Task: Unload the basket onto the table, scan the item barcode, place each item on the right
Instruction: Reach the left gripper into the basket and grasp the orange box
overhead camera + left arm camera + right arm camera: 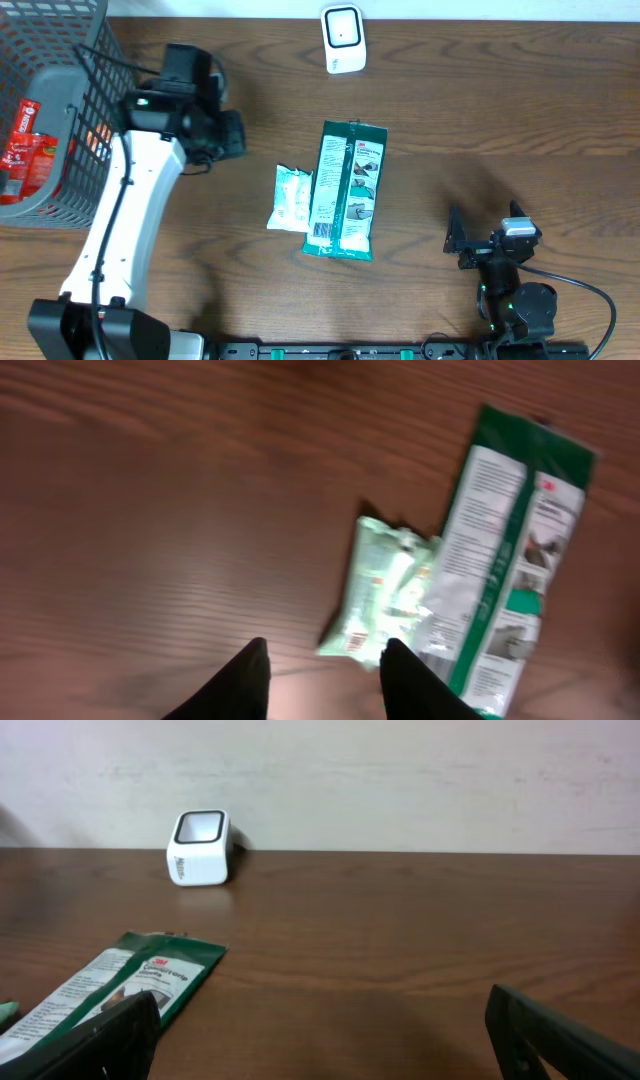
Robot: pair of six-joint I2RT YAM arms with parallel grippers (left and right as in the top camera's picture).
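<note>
3M green pkg (345, 190) lies flat on counter (520, 120), near white barcode scanner (342, 38), not touching it. Small pale-green packet (290, 198) sits a bit farther from scanner, touching pkg's long edge. Left hand (325, 685) above counter, fingers partly apart, empty. Right hand (330, 1035) spread wide, empty, well apart from scanner. Plastic basket (60, 100) w/ red packs (25, 150) well off to scanner's side.

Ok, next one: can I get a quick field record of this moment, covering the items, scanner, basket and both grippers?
scanner: white, standing at the far table edge
green package: flat mid-table, not held
small pale packet: flat, against the green package's side
basket: plastic, on the left arm's side, red packs inside
left gripper: open, empty, near the packet
right gripper: open, empty, raised over the table
</note>
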